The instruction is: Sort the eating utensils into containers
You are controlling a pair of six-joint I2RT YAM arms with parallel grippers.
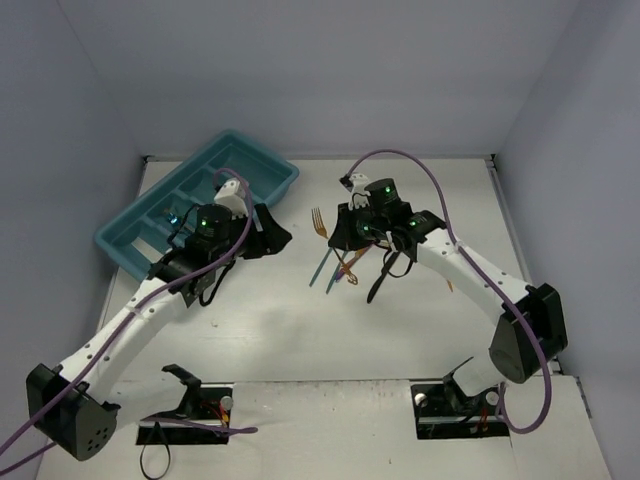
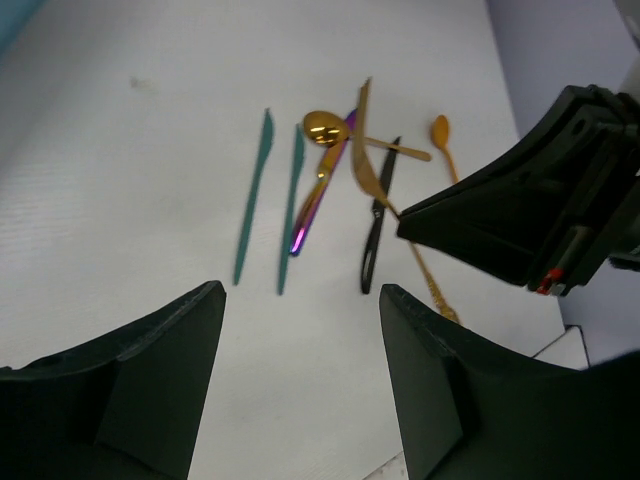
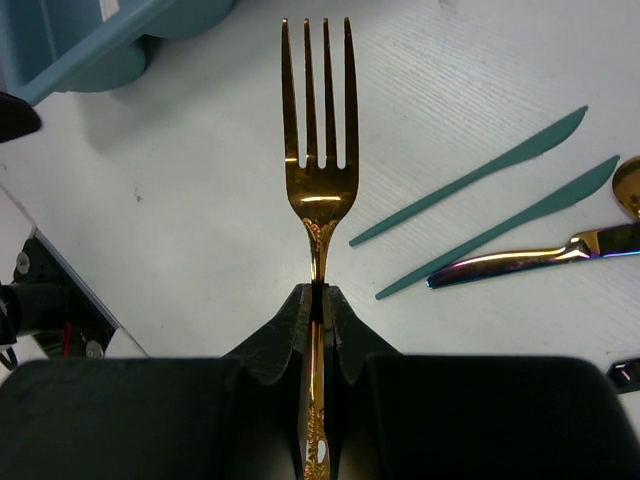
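Right wrist shows our right gripper [image 3: 318, 300] clamped on the gold fork [image 3: 320, 150], tines straight ahead, tray [image 3: 70, 60] up-left. Left gripper [image 2: 300, 300] gapes empty, nearer the tray.

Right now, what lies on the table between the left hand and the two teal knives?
Nothing: the left wrist view shows bare white table from the left hand to the teal knives.

The top view looks steeply down from behind the arms over the whole desk [image 1: 300, 330]. Both wrist views sit low and close above it, facing each other, sharing the teal knives [image 2: 252, 200].
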